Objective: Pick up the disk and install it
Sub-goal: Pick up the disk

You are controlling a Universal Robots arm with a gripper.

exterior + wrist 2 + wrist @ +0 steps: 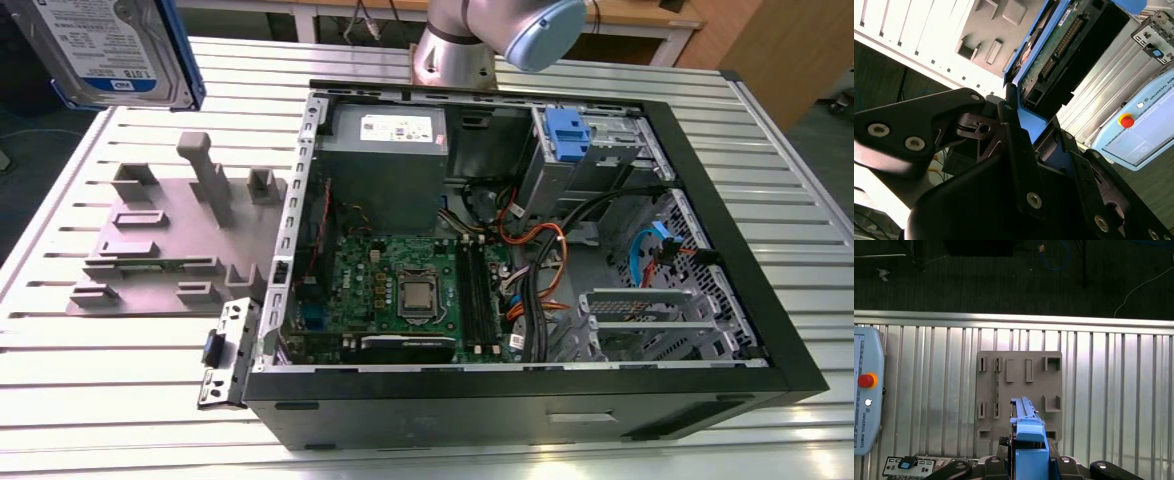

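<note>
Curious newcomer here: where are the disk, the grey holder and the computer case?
disk [120,45]: exterior view, its label.
grey holder [180,240]: exterior view, flat base.
computer case [507,400]: exterior view, black side wall.

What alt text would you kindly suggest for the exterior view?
The disk, silver in a blue carrier, is raised at the exterior view's top left, above a grey fixture; an open computer case lies on the table.

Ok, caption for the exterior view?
The disk aloft over the grey fixture plate, open computer case beside it on the slatted table.
</note>
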